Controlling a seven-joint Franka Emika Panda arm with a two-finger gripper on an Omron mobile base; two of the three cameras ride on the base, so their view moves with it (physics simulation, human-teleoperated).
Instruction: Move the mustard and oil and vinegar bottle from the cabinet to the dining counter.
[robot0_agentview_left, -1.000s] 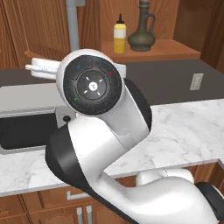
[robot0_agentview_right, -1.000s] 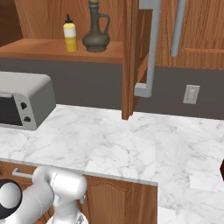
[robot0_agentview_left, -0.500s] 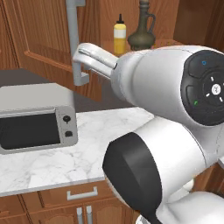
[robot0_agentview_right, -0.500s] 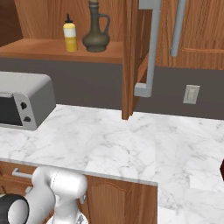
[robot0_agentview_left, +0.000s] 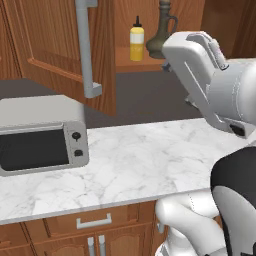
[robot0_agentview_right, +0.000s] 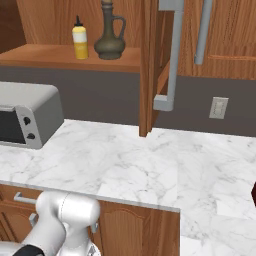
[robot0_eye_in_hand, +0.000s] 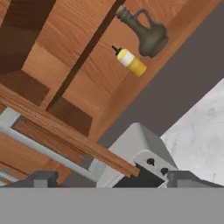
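The mustard (robot0_agentview_right: 79, 41), a small yellow squeeze bottle, stands on the wooden shelf (robot0_agentview_right: 60, 56) of the open cabinet (robot0_agentview_right: 149, 65). Right beside it stands the oil and vinegar bottle (robot0_agentview_right: 110, 41), a dark round-bellied flask. In the left base view the mustard (robot0_agentview_left: 136, 43) is in plain sight and my arm (robot0_agentview_left: 210, 85) partly covers the flask (robot0_agentview_left: 161, 36). In the rolled hand view, the mustard (robot0_eye_in_hand: 131, 62) and flask (robot0_eye_in_hand: 148, 34) sit far off at the top. My gripper (robot0_eye_in_hand: 114, 180) is open and empty, well short of both. The dining counter is out of view.
A silver toaster oven (robot0_agentview_right: 26, 119) stands on the marble worktop (robot0_agentview_right: 150, 170) to the left, below the shelf. The open cabinet door (robot0_agentview_left: 65, 45) with its long grey handle (robot0_agentview_left: 86, 47) hangs over the worktop. A wall outlet (robot0_agentview_right: 218, 107) sits at the right.
My arm has swung from the left and middle of the left base view over to its right side. The bottles have not moved, and the gripper stays open.
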